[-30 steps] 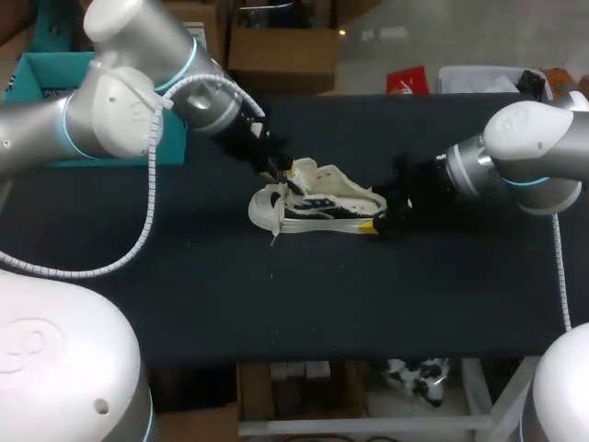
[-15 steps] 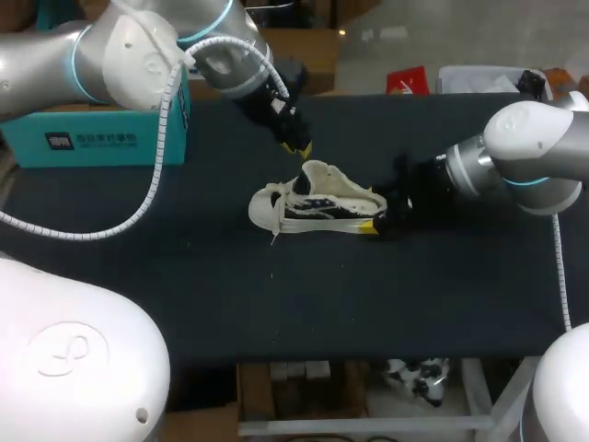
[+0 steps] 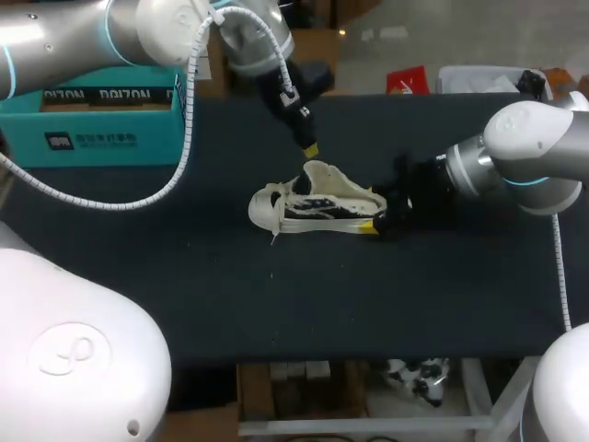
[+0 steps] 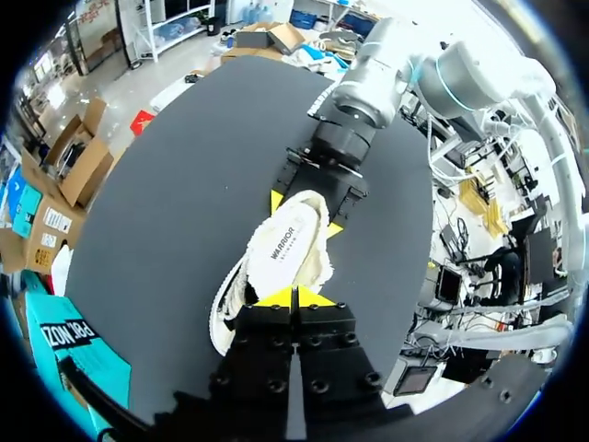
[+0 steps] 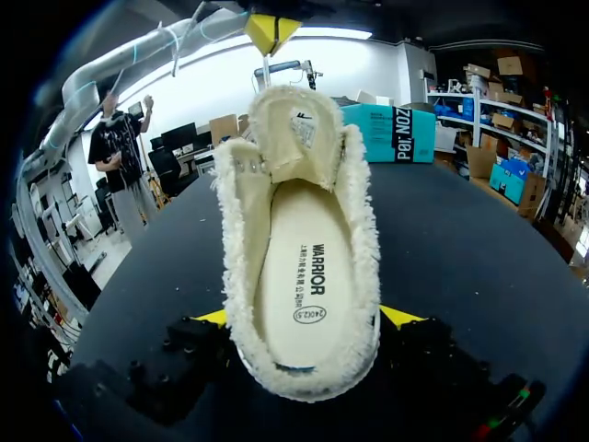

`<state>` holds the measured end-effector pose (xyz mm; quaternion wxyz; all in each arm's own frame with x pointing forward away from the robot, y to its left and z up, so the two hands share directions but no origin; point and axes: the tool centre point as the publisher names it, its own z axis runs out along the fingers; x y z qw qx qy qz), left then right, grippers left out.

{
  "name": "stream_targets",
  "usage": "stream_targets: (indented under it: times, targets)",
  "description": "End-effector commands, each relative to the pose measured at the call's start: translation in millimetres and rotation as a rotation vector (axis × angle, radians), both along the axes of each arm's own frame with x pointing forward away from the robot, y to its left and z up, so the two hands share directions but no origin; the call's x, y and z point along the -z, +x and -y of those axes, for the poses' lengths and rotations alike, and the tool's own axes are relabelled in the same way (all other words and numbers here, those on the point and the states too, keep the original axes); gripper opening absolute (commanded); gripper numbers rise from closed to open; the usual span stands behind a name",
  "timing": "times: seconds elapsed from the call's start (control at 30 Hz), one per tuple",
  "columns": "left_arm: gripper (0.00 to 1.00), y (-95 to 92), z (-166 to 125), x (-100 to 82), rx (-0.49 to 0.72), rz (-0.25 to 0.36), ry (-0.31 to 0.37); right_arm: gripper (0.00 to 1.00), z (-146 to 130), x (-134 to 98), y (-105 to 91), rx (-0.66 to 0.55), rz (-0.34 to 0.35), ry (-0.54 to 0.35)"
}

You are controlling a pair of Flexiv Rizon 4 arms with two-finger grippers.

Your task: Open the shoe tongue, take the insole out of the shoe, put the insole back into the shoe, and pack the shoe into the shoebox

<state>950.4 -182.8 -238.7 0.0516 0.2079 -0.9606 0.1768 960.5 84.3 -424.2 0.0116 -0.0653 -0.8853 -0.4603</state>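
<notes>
At the shoe (image 5: 299,258) heel, right hand (image 5: 306,319) clamped, mostly hidden

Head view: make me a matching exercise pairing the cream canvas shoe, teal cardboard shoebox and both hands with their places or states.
1 cream canvas shoe
2 teal cardboard shoebox
3 left hand
4 right hand

A shut, empty, above the shoe
B clamped on the shoe's heel
C far left table corner
D mid-table, insole inside

Pairs: 1-D, 2-C, 3-A, 4-B
</notes>
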Motion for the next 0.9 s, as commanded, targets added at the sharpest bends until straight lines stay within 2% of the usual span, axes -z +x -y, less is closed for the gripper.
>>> stream_targets:
  times: [0.03,0.17,0.33,0.5,0.7,0.9]
  targets:
    - [0.00,10.0,4,-2.7,0.276,-0.154,0.213,0.00,1,3,0.2,-0.003,0.000,0.004]
    - [0.00,8.5,6,1.7,0.310,-0.152,0.187,0.00,1,3,0.2,-0.003,0.000,0.004]
    - [0.00,0.6,10,25.8,0.366,-0.139,0.172,0.00,1,3,0.2,-0.003,0.000,0.004]
    - [0.00,0.3,11,42.9,0.362,-0.123,0.160,0.00,1,3,0.2,-0.003,0.000,0.004]
    - [0.00,2.0,13,56.0,0.378,-0.068,0.130,0.00,1,3,0.2,-0.003,0.000,0.004]
    - [0.00,2.0,18,75.6,0.457,-0.047,0.146,0.00,1,3,0.2,-0.003,0.000,0.004]
